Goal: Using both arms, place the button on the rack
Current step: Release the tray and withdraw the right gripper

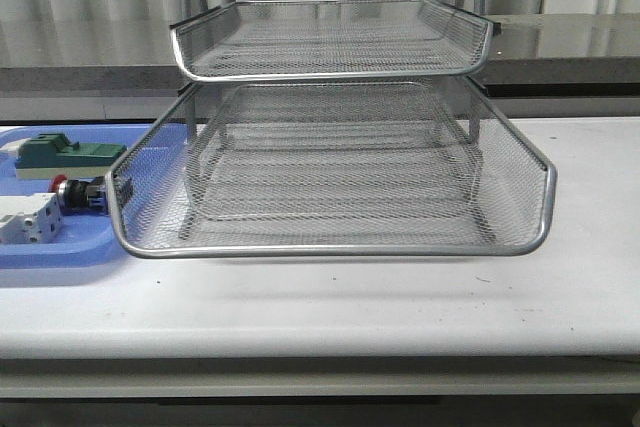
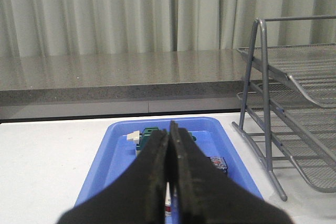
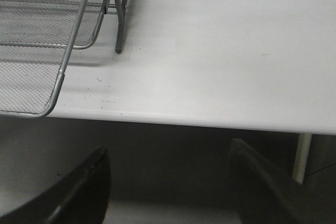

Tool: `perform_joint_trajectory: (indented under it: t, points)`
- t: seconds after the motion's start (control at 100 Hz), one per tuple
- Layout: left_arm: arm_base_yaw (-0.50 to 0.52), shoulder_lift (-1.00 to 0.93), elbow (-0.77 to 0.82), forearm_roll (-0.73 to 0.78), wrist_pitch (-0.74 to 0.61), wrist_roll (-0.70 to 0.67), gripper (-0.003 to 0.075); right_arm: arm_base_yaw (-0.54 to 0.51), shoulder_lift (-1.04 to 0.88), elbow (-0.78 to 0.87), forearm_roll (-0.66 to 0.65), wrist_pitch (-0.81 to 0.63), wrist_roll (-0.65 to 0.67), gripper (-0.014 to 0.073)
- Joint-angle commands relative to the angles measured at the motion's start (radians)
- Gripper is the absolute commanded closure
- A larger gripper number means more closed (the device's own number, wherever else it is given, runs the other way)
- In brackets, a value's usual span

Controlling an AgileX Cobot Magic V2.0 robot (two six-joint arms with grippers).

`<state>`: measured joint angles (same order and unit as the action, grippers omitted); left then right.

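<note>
Button (image 1: 76, 194) waits in the blue tray (image 1: 60, 250), beside the rack (image 1: 330, 172).
Small, rigid, probably light; grip its black body. Left pincer (image 2: 169, 182) closed and empty, right pincer (image 3: 168, 182) spread wide.

a lab-like test room: plain white table (image 1: 400, 297), grey curtains (image 2: 105, 14), stone-topped counter (image 2: 105, 77) behind

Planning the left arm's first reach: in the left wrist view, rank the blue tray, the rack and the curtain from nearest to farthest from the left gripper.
1. Blue tray: directly under and ahead of the left gripper, which is shut.
2. Rack: off to one side, standing on the table beyond the tray's edge.
3. Curtain: farthest, behind the stone ledge.
</note>
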<state>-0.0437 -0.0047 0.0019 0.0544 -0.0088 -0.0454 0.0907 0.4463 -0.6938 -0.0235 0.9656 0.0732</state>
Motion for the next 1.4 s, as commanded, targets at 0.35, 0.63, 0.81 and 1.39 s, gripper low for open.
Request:
perform_joint_trajectory:
  t: [0.35, 0.63, 0.81, 1.39]
  points:
    - [-0.008, -0.032, 0.047, 0.001, -0.086, -0.013, 0.0740, -0.003, -0.104, -0.036, -0.033, -0.030, 0.006, 0.0391]
    - [-0.008, -0.032, 0.047, 0.001, -0.086, -0.013, 0.0740, -0.003, -0.104, -0.036, -0.033, -0.030, 0.006, 0.0666]
    - [-0.008, -0.032, 0.047, 0.001, -0.086, -0.013, 0.0740, -0.003, -0.104, -0.036, -0.033, -0.029, 0.006, 0.0663]
    - [-0.008, -0.032, 0.047, 0.001, -0.086, -0.013, 0.0740, -0.003, -0.104, -0.036, -0.033, -0.030, 0.006, 0.0663]
